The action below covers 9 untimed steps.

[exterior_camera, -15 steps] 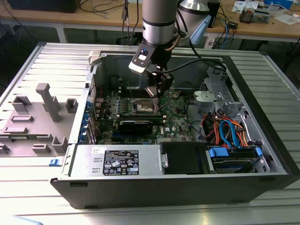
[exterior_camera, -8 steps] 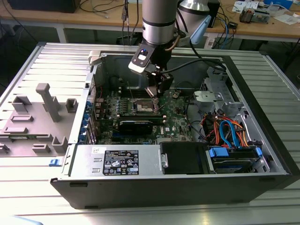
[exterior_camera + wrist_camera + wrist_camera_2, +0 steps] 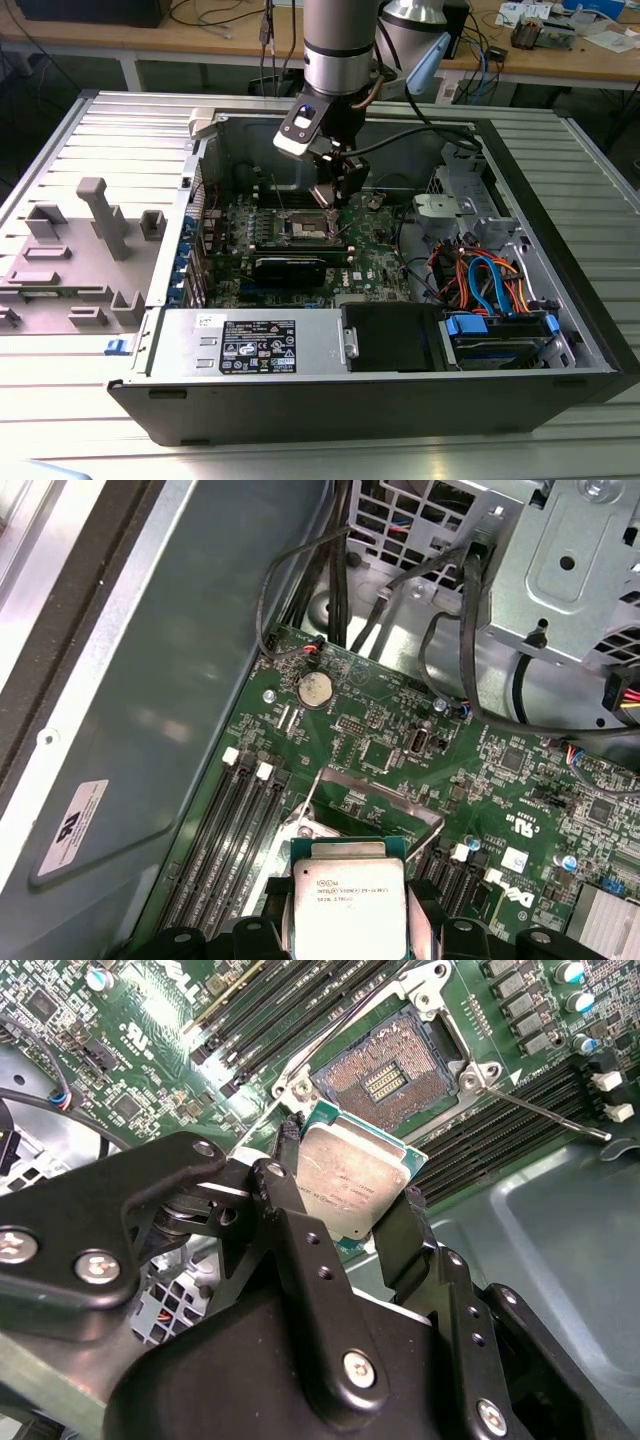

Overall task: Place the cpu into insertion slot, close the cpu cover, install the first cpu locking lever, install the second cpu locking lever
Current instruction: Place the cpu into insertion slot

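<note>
The cpu (image 3: 352,1182) has a silvery-beige top and a green rim. The slot (image 3: 388,1072) is dark with gold contacts. The motherboard (image 3: 370,695) is green, the jaws black, the cables (image 3: 488,285) orange and blue.

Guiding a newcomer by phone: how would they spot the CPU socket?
Inside the case, find the green motherboard. At its middle, under the hand holding the cpu, sits the socket: a square, gold-pinned recess, unlike the long memory slots flanking it.
</note>
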Motion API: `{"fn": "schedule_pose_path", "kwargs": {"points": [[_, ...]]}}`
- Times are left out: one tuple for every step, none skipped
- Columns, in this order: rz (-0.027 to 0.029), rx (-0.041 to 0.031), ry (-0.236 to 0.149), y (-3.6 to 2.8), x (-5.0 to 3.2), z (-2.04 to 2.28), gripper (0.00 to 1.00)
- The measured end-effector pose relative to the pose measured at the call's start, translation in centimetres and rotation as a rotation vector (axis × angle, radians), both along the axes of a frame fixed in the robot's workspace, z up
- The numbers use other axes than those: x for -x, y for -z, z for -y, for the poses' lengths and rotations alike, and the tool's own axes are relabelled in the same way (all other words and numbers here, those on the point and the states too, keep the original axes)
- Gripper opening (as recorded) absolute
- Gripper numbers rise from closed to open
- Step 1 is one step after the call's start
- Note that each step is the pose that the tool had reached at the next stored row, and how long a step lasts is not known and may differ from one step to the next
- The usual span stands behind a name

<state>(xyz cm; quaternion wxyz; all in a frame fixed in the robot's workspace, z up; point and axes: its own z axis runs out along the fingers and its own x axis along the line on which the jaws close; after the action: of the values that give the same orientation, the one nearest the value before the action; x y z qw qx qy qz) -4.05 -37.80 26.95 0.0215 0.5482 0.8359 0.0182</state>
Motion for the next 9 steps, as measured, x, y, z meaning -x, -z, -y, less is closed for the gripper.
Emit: {"fn": "schedule_pose_path", "kwargs": {"points": [[0.0, 0.0002, 0.002, 0.0, 0.0, 0.0, 0.55], [-0.0001, 0.0003, 0.003, 0.01, 0.0, 0.0, 0.55], [0.0, 0.0004, 0.005, 0.01, 0.0, 0.0, 0.55], [0.0, 0.0006, 0.007, 0.02, 0.0, 0.0, 0.55], [0.0, 0.0006, 0.008, 0.02, 0.0, 0.0, 0.55], [0.0, 0.0008, 0.01, 0.03, 0.0, 0.0, 0.55], [0.0, 0.0009, 0.012, 0.03, 0.0, 0.0, 0.55], [0.0, 0.0011, 0.013, 0.03, 0.0, 0.0, 0.55], [0.0, 0.0012, 0.014, 0.04, 0.0, 0.0, 0.55]]}}
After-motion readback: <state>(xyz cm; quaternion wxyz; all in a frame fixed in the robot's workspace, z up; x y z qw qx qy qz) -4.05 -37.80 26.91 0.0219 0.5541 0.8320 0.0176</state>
